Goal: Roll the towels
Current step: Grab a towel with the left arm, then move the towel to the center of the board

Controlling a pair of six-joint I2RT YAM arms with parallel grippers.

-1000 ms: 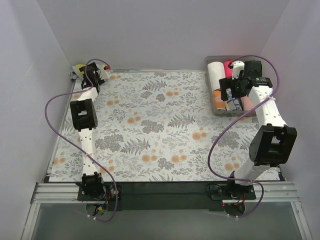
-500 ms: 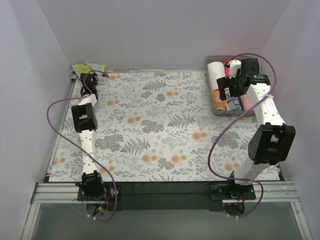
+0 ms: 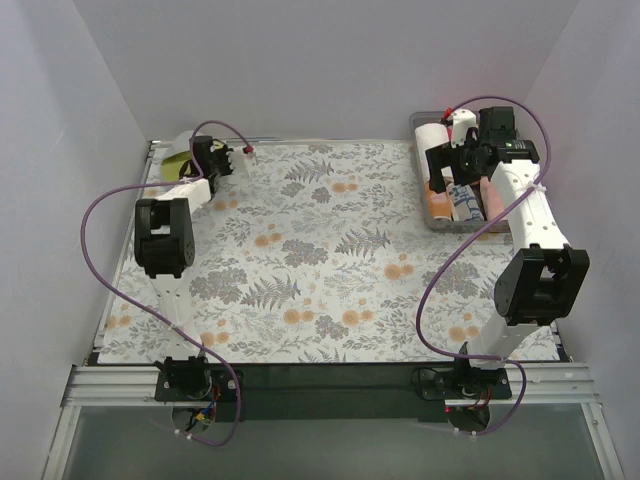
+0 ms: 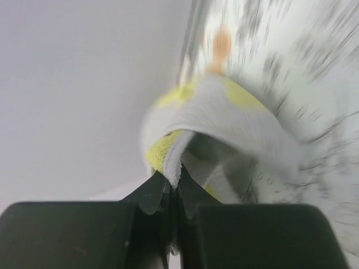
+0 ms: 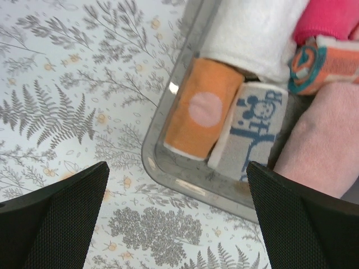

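A white towel with yellow patches (image 4: 224,109) is pinched by one edge in my left gripper (image 4: 173,182), whose jaws stand shut on it; this view is blurred. In the top view that towel (image 3: 177,165) lies at the far left corner by the wall, with the left gripper (image 3: 194,167) on it. My right gripper (image 5: 176,165) hangs open and empty over the near left corner of a clear tray (image 5: 185,182). In the tray lie several rolled towels: an orange one (image 5: 202,112), a white one with blue print (image 5: 252,131), a pink one (image 5: 320,145) and a white one (image 5: 252,33).
The tray (image 3: 432,222) stands at the far right of the fern-patterned table cover (image 3: 320,260). White walls close in the left, back and right sides. Purple cables loop off both arms above the table.
The left gripper has shut on the towel in the far left corner, and its wrist has swung right. The right gripper has drifted a little left and back over the tray, still open.
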